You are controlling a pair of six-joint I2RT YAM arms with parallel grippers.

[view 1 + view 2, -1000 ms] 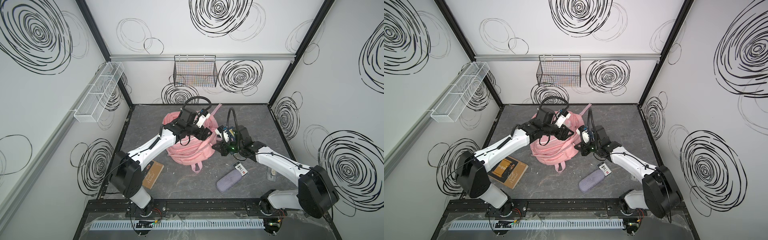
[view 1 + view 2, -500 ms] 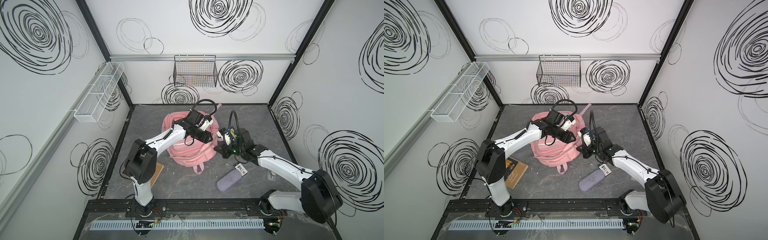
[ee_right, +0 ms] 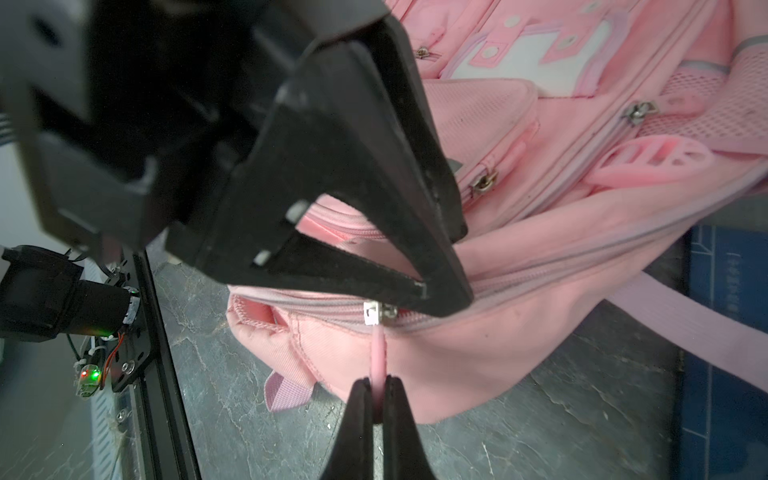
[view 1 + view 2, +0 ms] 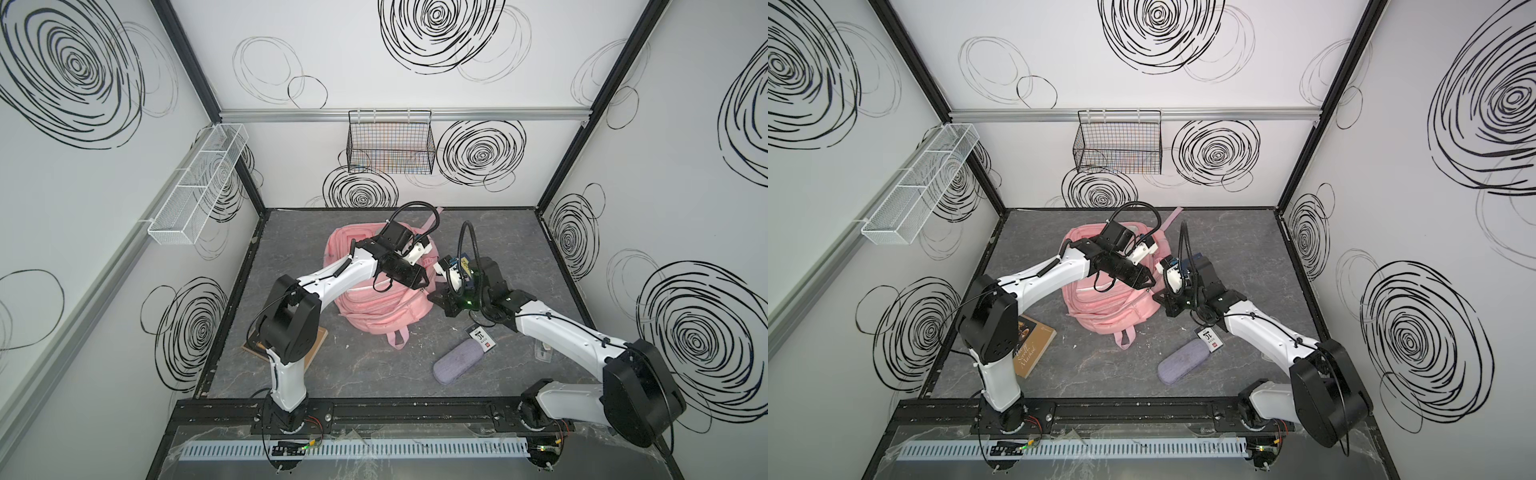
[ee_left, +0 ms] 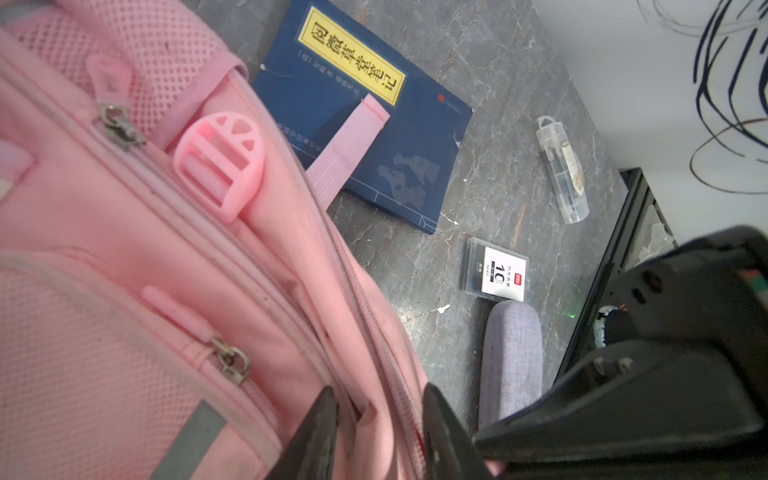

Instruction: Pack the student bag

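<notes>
The pink student bag (image 4: 374,307) (image 4: 1108,307) lies in the middle of the grey floor. My left gripper (image 5: 378,411) reaches across it to its right edge (image 4: 424,282). Its jaws stand narrow on either side of a fold of bag fabric by the main zipper, and both fingers touch it. My right gripper (image 3: 376,386) sits just right of the bag (image 4: 434,297), shut on the pink zipper pull (image 3: 377,357). The pull hangs from the metal slider (image 3: 374,313), right below the left gripper's fingertips (image 3: 461,299).
A blue book (image 5: 361,116) lies under a bag strap. A card box (image 4: 482,337), a grey-lilac pouch (image 4: 457,363) and a clear plastic case (image 5: 563,166) lie right of the bag. A brown book (image 4: 1034,345) sits by the left arm's base. A black wire basket (image 4: 390,145) hangs on the back wall.
The left arm has come down over the bag and its jaws have narrowed onto the fabric at the zipper edge. The right gripper has stayed shut on the pull.
</notes>
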